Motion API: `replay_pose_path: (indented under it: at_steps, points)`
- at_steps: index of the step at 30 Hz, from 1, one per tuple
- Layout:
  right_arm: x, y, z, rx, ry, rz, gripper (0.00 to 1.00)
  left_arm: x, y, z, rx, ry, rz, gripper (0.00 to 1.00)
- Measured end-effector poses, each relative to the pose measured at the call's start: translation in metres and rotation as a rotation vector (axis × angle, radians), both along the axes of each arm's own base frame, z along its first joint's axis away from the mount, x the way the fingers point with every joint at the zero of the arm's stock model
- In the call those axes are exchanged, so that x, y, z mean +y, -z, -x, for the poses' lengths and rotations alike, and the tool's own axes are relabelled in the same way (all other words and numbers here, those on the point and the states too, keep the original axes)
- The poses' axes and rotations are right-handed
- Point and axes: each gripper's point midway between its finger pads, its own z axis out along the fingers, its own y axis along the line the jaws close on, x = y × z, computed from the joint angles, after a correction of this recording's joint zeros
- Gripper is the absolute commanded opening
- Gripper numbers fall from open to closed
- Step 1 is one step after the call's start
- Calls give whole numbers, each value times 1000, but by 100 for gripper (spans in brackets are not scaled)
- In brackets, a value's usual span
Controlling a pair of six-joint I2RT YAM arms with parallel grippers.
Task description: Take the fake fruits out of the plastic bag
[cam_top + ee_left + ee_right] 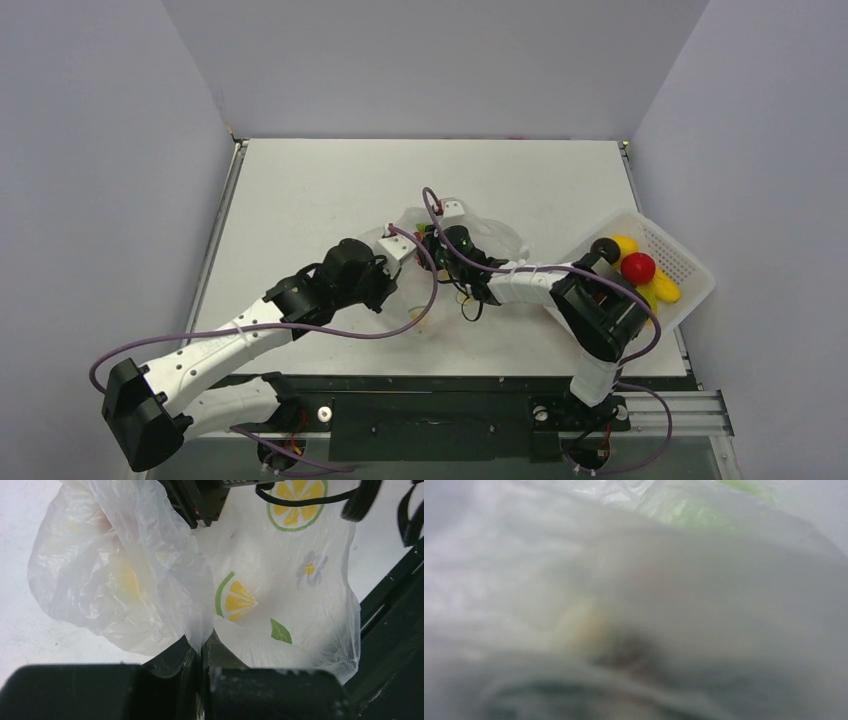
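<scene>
Lying crumpled, the plastic bag (pixel 150 580) is pinched by the left end effector (pixel 202 655); whether the right end effector (pixel 440 238) is spread cannot be told.

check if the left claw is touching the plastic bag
Touching: the left wrist view shows the left claw shut on a fold of the plastic bag.

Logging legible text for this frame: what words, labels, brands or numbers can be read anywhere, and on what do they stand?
No readable text, number or brand in any view.
The plastic bag carries pictures only, no words: lemon slices, a flower, a leaf.
The white basket shows no label.
Right wrist view: too blurred to read anything.
</scene>
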Motion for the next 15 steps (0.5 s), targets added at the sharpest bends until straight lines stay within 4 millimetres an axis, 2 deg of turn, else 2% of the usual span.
replay_pose_path:
  at_steps: [8,15]
  points:
    - [0,-12,28,144,-54,-17,0,16,-7,-15,-66,-101,-33,0]
    - [-3,-41,51,297,-77,-31,0,30,-10,-26,-106,-179,-58,0]
